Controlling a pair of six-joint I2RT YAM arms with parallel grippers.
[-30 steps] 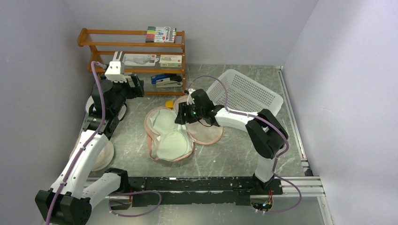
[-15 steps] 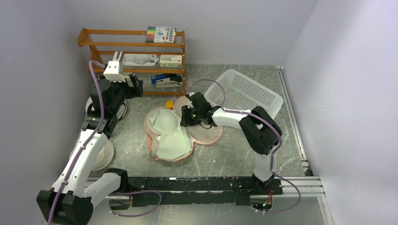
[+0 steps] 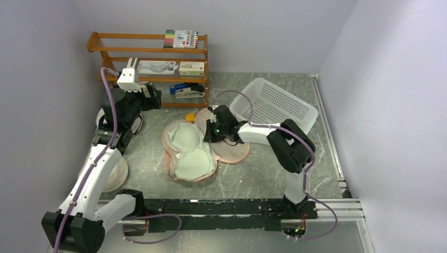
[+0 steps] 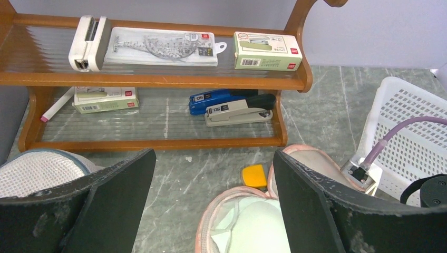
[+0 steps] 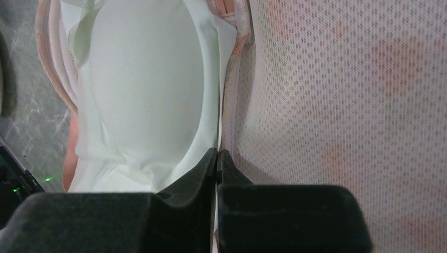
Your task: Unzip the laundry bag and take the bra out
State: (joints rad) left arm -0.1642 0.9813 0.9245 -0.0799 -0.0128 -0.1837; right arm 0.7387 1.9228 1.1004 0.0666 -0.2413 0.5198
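Observation:
The laundry bag lies unzipped and spread flat mid-table, its pale mesh lining turned up on the right. The white bra rests in the bag's left half, cups up. My right gripper is down at the seam between bra and lining. In the right wrist view the right gripper is shut, with a sliver of the bra edge between the fingers, next to the lining. My left gripper hangs open above the table near the shelf, holding nothing; the bra shows below it.
A wooden shelf with stationery stands at the back left. A tilted white basket sits behind the right arm. A small yellow object lies by the bag. A white mesh bag and a cream dome sit at the left.
The right gripper's jaws have closed from part open, and it has moved down onto the bra's edge. The left arm has stayed put.

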